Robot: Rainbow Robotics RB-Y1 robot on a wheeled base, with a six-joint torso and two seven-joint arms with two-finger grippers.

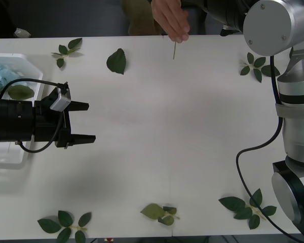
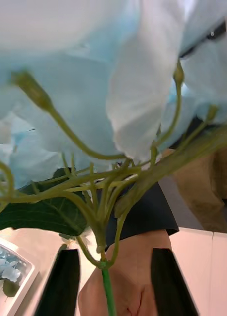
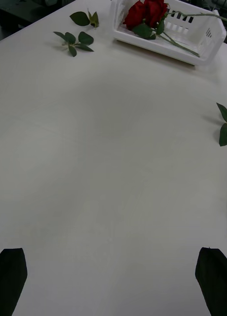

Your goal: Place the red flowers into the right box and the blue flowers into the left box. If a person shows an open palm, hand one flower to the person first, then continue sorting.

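A blue flower (image 2: 94, 74) hangs right before my right wrist camera, its green stem (image 2: 108, 291) running down between the black fingers of my right gripper (image 2: 116, 253). They stand apart and touch neither side of it. A person's hand (image 2: 135, 284) lies just beyond them. At the table's far edge that hand (image 1: 172, 20) pinches a thin stem end (image 1: 174, 50). My left gripper (image 1: 90, 122) hovers open over the table beside the left box (image 1: 20, 56), which holds blue flowers (image 1: 2, 76). Across the table the red flowers (image 3: 145, 11) lie in the right box (image 3: 163, 44).
Loose leaf sprigs lie about the table: one leaf (image 1: 116, 61) and a sprig (image 1: 66, 49) at the back, a sprig (image 1: 257, 67) at the back right, others (image 1: 245, 205) (image 1: 159, 212) (image 1: 65, 225) along the front. My right arm's column (image 1: 294, 101) stands at the right.
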